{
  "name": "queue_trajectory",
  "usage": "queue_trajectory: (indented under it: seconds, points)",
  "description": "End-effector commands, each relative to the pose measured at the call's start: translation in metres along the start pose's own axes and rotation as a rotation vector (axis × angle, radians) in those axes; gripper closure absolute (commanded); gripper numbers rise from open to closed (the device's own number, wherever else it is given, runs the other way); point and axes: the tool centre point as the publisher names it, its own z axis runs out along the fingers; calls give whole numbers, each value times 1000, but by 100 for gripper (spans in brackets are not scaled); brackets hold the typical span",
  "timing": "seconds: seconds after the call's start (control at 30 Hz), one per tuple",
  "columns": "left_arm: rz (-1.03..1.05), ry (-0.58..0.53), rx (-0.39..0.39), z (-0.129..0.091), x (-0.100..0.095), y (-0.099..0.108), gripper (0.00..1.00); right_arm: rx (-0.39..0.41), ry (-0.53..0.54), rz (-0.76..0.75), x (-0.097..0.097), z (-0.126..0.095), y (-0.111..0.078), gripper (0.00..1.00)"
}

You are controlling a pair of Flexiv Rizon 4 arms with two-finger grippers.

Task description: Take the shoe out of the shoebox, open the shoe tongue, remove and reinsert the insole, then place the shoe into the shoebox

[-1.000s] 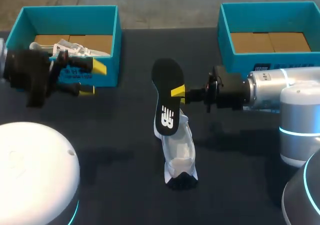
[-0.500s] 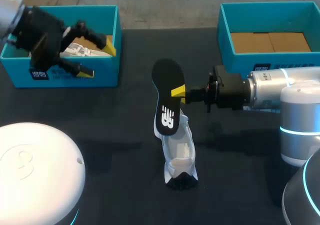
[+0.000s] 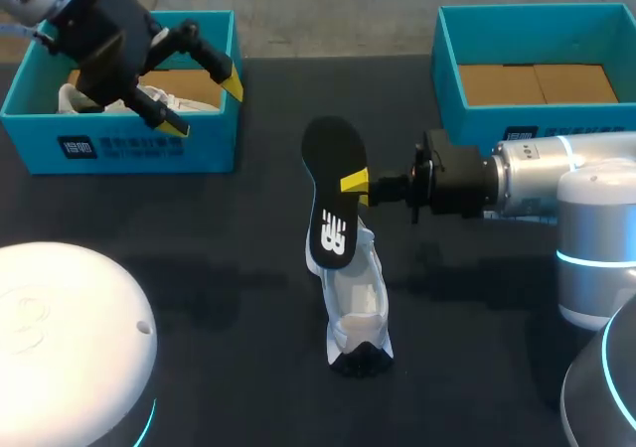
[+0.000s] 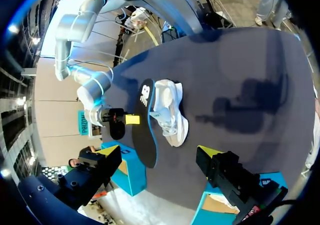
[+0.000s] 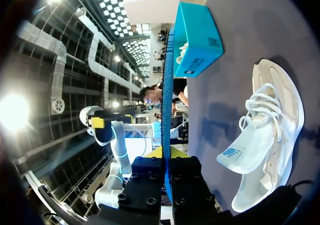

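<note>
By the shoe [image 3: 358, 303], the right gripper [image 3: 355, 183] pinches the insole [image 3: 333, 169] level, seemingly for reinsertion, while the left gripper [image 3: 204, 106] hangs open over a shoebox [image 3: 129, 149].

Head view overhead, left wrist far, right wrist close, all share shoe [image 3: 358, 303]

dark table [image 3: 238, 268] | teal box at far left [image 3: 139, 149] | second white shoe inside it [image 3: 72, 99]

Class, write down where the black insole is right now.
In the head view, the insole is gripped by the right end effector at the middle of the table, raised over the white shoe lying there.
</note>
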Motion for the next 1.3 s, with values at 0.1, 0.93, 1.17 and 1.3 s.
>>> queue_trajectory:
  seconds: [0.1,0.93,1.17,1.3]
  points:
    - [-19,75,-9,3,-15,4,0,-7,-2,9,-1,2,-1,100]
    - [-117,370,111,59,-68,36,0,-5,-20,30,-7,5,-8,100]
    - [-106,411,164,72,-79,37,0,-5,-20,30,-7,5,-8,100]
    - [-99,453,191,77,-83,38,0,-5,-20,30,-7,5,-8,100]
